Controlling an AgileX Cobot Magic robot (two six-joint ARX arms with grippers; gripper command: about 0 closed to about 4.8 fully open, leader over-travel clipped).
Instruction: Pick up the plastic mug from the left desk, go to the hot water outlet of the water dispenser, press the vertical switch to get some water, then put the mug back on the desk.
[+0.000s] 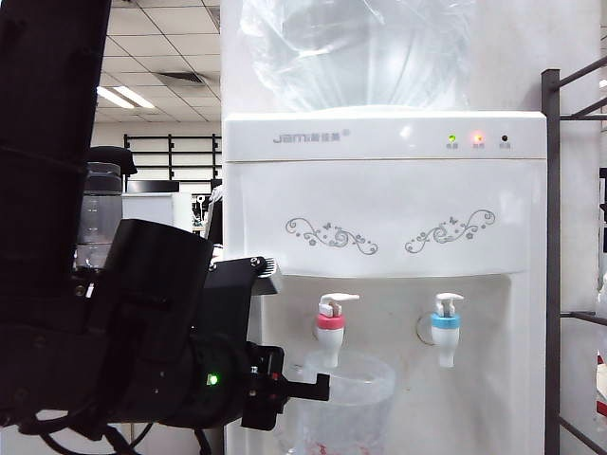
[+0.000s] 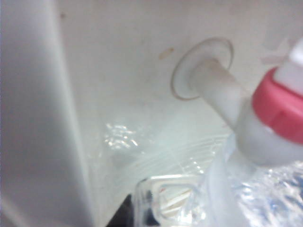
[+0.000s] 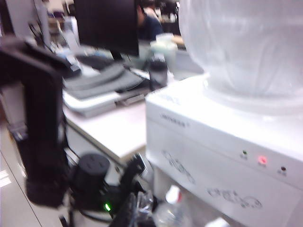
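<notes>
The clear plastic mug (image 1: 349,396) hangs just under the hot water outlet (image 1: 330,334), a white tap with a red-pink collar on the white water dispenser (image 1: 379,185). My left gripper (image 1: 305,387) is shut on the mug's handle (image 2: 165,196), and one dark finger (image 2: 124,215) shows beside it. The vertical switch (image 1: 338,301) stands untouched above the collar (image 2: 279,109). In the left wrist view the mug's rim (image 2: 246,194) sits right below the tap. My right gripper's fingers show at the bottom of the right wrist view. Its camera looks down on the dispenser (image 3: 213,137), the mug (image 3: 170,213) and the left desk (image 3: 111,130).
A blue-collared tap (image 1: 445,327) is to the right of the red one. The big clear bottle (image 1: 356,47) tops the dispenser. A smoky-grey bottle (image 1: 100,204) stands behind my left arm. A dark metal rack (image 1: 550,246) runs along the dispenser's right side.
</notes>
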